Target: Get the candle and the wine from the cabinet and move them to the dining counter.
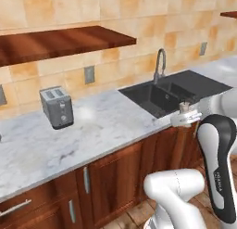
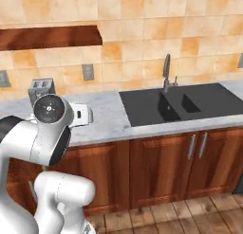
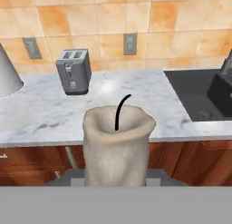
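No legible text or labels.

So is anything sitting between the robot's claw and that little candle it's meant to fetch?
No, nothing does. The gripper is already shut on the candle, which stands upright right at the fingertips, its black wick showing. The left base view shows the candle held in front of the worktop near the sink.

One candle (image 3: 116,143), one toaster (image 1: 57,107), one sink (image 2: 182,104), one faucet (image 1: 159,63), three wall outlets (image 3: 130,44)
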Available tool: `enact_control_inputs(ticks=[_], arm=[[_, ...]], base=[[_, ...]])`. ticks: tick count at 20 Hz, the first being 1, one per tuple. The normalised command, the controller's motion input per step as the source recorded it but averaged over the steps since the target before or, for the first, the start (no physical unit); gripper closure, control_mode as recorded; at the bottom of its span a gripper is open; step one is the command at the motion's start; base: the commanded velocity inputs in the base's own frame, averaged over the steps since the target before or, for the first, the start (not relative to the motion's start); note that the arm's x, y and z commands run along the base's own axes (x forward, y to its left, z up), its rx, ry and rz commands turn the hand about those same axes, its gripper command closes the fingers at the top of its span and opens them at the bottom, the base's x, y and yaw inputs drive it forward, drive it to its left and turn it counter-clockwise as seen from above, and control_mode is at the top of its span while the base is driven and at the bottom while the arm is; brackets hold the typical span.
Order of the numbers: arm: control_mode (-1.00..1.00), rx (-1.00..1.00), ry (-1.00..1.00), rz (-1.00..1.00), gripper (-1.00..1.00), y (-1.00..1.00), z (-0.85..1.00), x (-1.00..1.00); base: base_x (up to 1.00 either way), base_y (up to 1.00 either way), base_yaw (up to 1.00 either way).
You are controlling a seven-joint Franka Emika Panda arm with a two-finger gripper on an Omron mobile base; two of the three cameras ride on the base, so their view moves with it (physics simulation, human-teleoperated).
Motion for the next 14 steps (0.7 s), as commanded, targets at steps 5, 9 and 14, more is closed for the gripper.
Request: enact_control_inputs(ticks=[5,9,14], arm=[[1.0,0.0,0.0,0.0,1.0,0.0,0.0,0.0],[1.0,0.0,0.0,0.0,1.0,0.0,0.0,0.0],[1.0,0.0,0.0,0.0,1.0,0.0,0.0,0.0]], base=[[0.0,0.07,-0.99],[0.0,0.06,-1.0],[0.0,0.05,-1.0]])
